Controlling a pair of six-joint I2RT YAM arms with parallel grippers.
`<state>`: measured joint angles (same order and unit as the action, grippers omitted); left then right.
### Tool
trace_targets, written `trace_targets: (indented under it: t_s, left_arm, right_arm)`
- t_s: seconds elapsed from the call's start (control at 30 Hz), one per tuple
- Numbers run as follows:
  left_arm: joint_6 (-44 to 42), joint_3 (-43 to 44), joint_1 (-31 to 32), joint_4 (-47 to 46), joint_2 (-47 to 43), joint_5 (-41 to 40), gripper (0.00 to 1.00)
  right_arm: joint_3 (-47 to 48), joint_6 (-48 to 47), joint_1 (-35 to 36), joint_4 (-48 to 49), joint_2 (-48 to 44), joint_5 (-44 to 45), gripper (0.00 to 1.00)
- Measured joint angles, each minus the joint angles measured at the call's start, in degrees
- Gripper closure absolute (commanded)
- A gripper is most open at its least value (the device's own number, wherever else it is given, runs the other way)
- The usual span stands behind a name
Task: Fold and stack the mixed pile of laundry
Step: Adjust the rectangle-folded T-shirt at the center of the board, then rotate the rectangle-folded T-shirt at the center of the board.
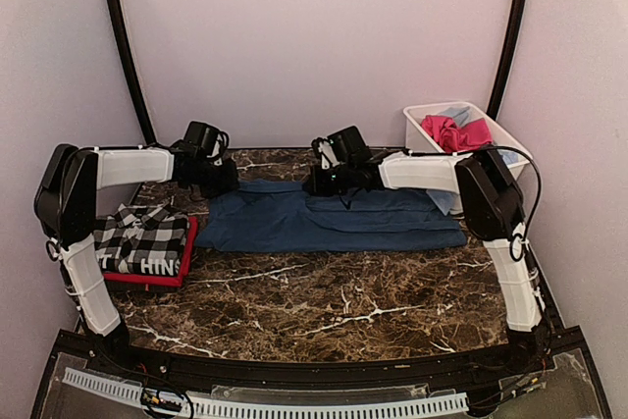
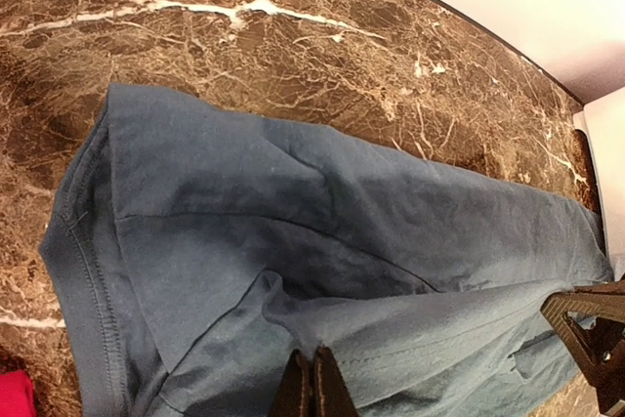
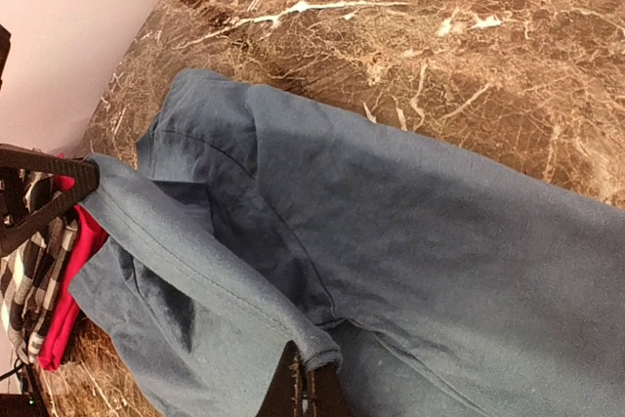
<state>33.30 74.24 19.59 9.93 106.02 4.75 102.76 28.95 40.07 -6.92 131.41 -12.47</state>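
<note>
A navy blue tee (image 1: 334, 218) lies spread across the back middle of the marble table. My left gripper (image 1: 211, 181) is shut on a pinched fold of the tee (image 2: 293, 212) near its left end, the fingers meeting at the left gripper (image 2: 314, 354). My right gripper (image 1: 320, 182) is shut on a hemmed edge of the tee (image 3: 410, 212), gripped at the right gripper (image 3: 311, 370). That edge is lifted between the two grippers. At the left, a folded black-and-white checked garment (image 1: 142, 235) rests on a folded red tee (image 1: 147, 278).
A white tub (image 1: 416, 134) stands at the back right, holding a pink piece (image 1: 456, 132) and a light blue piece (image 1: 453, 113). The marble table (image 1: 324, 301) runs to a black front edge. Walls close in at the back and sides.
</note>
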Motion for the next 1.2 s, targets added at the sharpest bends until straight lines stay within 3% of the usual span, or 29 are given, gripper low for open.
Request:
trace_targets:
  t_s: [0.43, 0.53, 0.6, 0.67, 0.83, 1.07, 1.2]
  left_arm:
    - [1.0, 1.1, -0.7, -2.3, 1.0, -2.1, 0.99]
    - [1.0, 2.3, -0.7, -2.5, 2.4, -2.3, 0.74]
    - [1.1, 2.8, -0.7, -2.7, 3.3, -2.7, 0.59]
    - [1.4, 3.2, -0.9, -2.5, 4.3, -3.2, 0.49]
    - [1.1, 3.6, -1.1, -0.7, 4.7, -5.2, 0.36]
    - [-0.3, -0.8, 1.4, 3.7, -2.5, -5.9, 0.36]
    - [-0.2, -3.3, 5.9, 5.0, -4.5, -5.6, 0.37]
  right_arm:
    - [7.6, -1.6, -0.5, -2.1, 5.6, 0.2, 0.99]
    - [8.3, -1.8, -0.5, -3.1, 5.7, 0.8, 0.77]
    - [8.5, -2.6, -0.6, -3.9, 5.7, 1.6, 0.47]
    - [8.4, -3.1, -1.0, -5.0, 5.5, 2.4, 0.30]
    - [-0.3, -5.7, -3.1, -8.7, -2.5, 5.1, 0.18]
    - [-17.7, -10.8, -6.5, -11.0, -26.1, 6.1, 0.18]
    - [-23.9, -13.1, -7.3, -11.0, -31.9, 5.6, 0.19]
